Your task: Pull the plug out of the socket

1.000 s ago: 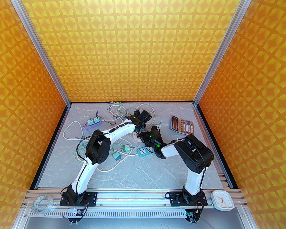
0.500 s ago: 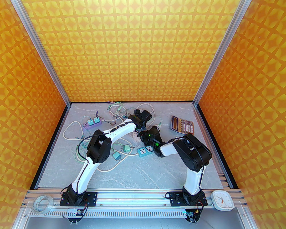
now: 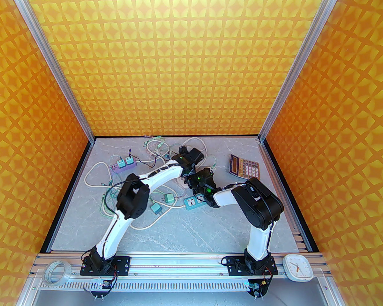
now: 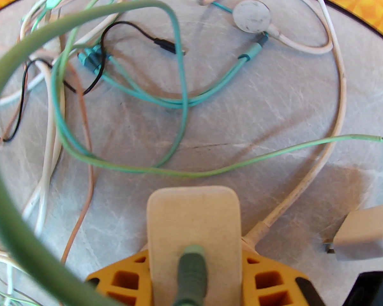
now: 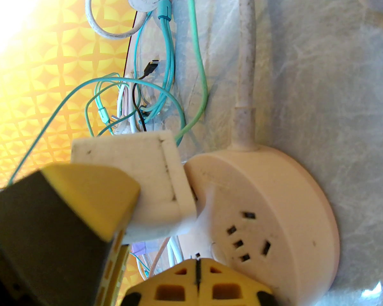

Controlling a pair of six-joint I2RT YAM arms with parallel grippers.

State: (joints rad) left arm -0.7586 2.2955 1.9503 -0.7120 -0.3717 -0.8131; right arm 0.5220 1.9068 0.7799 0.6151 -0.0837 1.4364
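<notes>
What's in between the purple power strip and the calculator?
Top view: tangled cables and the left arm's wrist sit between purple power strip and calculator.

no readable text or numbers, calculator (image 3: 244, 167) keys too small (clock (image 3: 297, 268) dial likewise)

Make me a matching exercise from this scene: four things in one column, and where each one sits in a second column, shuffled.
Things:
1. calculator
2. clock
3. tape roll
4. white plug

Places:
A. left end of the near rail
B. between the jaws of the left gripper
C. far right part of the table
D. right end of the near rail

Pairs: 1-C, 2-D, 3-A, 4-B
</notes>
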